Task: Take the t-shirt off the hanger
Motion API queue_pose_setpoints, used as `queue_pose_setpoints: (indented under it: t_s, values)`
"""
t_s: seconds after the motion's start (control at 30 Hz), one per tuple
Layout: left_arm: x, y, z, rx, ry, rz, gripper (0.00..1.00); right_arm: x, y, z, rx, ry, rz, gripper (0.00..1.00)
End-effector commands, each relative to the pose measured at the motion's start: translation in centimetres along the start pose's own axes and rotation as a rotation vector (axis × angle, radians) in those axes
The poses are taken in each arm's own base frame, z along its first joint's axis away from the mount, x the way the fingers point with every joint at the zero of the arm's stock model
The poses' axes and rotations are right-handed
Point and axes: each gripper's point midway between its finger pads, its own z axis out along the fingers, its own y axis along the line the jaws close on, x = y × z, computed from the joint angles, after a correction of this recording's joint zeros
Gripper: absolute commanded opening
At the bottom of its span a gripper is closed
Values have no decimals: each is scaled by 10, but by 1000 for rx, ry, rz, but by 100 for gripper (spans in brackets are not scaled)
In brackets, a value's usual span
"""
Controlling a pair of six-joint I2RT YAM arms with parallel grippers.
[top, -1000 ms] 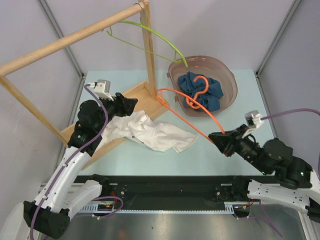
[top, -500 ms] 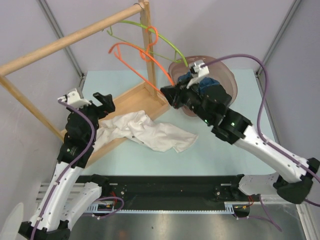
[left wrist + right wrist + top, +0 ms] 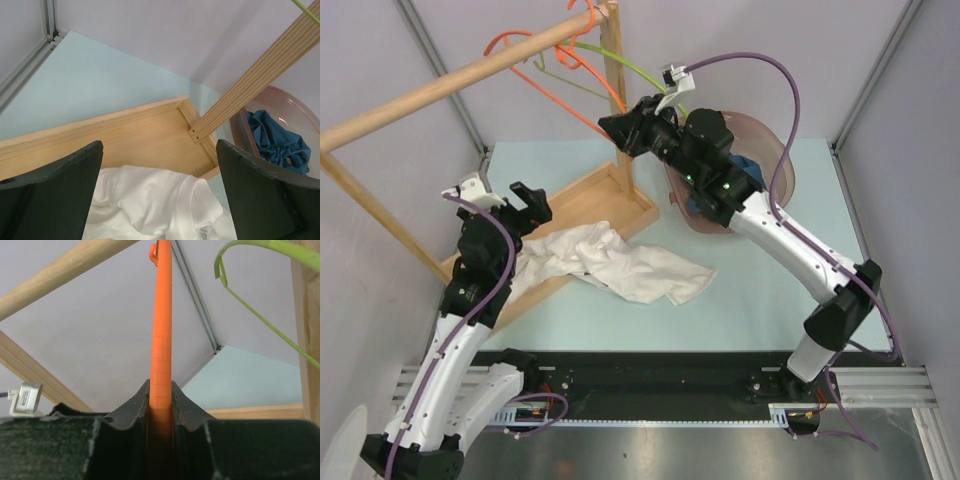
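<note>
Top view from high behind, looking down on the wooden rack (image 3: 470, 75), left wrist close above its base (image 3: 125, 145), right wrist tight under its rail (image 3: 65, 270), rack shared throughout

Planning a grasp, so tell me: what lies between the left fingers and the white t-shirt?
Nothing. The left wrist view shows the t-shirt lying beyond the open left fingers, with no object between.

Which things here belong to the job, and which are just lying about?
Job: t-shirt; rack; orange hanger, gripped by right hand; left hand, open above the t-shirt.
Lying about: green hanger; bowl; blue cloth in it.
</note>
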Motion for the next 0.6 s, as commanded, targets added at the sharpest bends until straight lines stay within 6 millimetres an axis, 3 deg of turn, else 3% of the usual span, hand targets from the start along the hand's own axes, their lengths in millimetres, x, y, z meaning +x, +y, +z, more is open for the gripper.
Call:
queue_pose_setpoints:
  t_s: [0.0, 0.1, 0.23, 0.57]
  values:
    - [-9, -3, -2, 24, -25, -36, 100, -33, 11, 20, -87, -92, 100, 0]
    - [-7, -3, -1, 29, -18, -41, 100, -28, -8, 28, -49, -72, 187, 0]
    - [-5, -2, 3, 29, -3, -47, 99, -7, -36, 35, 16, -13, 287, 0]
    - [-1, -2, 6, 34, 15, -57, 98, 20, -48, 27, 62, 101, 258, 1]
